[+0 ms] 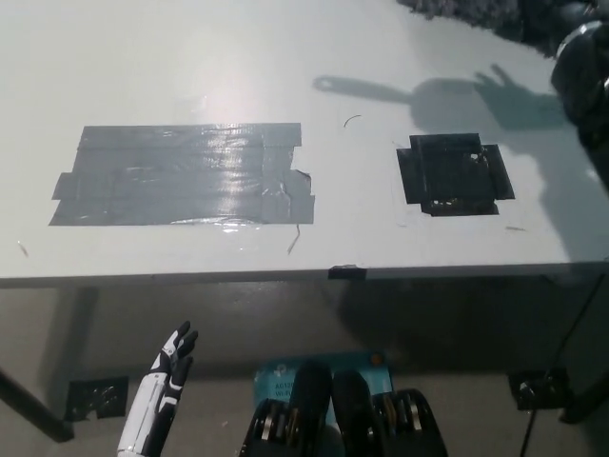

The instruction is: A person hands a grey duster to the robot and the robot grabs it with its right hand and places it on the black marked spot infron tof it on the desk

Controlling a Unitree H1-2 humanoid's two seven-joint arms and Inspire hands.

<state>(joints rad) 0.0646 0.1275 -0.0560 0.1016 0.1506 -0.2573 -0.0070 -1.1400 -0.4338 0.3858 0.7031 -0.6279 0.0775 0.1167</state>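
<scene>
Only a strip of the grey duster's (455,8) fluff shows, at the picture's top edge on the right. My black right arm (582,67) is raised at the upper right, and its hand (535,15) is dark and mostly cut off beside the fluff. The black marked spot (455,175) lies bare on the white desk (285,57), below and left of the arm. Shadows of a handle and a hand fall on the desk behind the spot. My white left hand (162,381) rests low at the left, under the desk's front edge, open and holding nothing.
A large patch of grey tape (186,174) covers the desk's left half. A small black tab (346,272) sits on the desk's front edge. A blue box (278,381) lies on the floor under the desk.
</scene>
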